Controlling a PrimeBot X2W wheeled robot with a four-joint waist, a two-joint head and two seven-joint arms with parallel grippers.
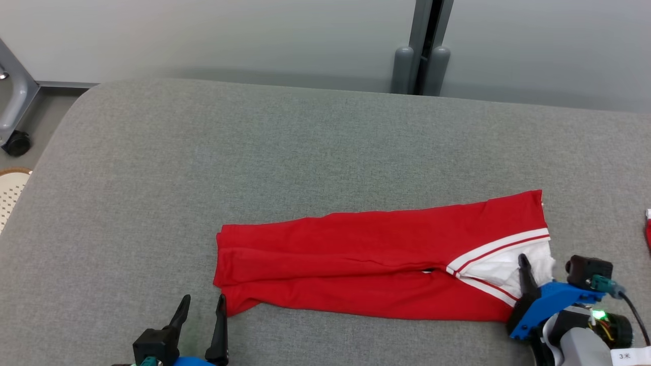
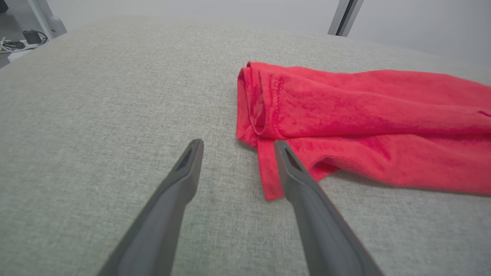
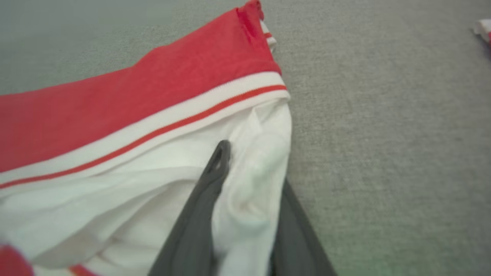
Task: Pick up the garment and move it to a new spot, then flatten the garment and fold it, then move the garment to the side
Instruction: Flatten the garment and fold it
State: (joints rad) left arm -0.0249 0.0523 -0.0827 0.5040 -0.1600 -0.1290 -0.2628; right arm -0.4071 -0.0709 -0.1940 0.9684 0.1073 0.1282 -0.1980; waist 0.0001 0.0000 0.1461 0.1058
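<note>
You seem to be starting the fold: right gripper [image 1: 535, 270] pinching one end of the red garment [image 1: 366, 259], left gripper [image 1: 203, 300] open and empty, likely needing the other end next.

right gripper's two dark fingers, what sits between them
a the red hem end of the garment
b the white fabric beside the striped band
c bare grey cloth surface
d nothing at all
b: in the right wrist view, the white fabric of the long red cloth garment bunches between the two fingers of the right gripper, just below the white-and-red striped band.
</note>
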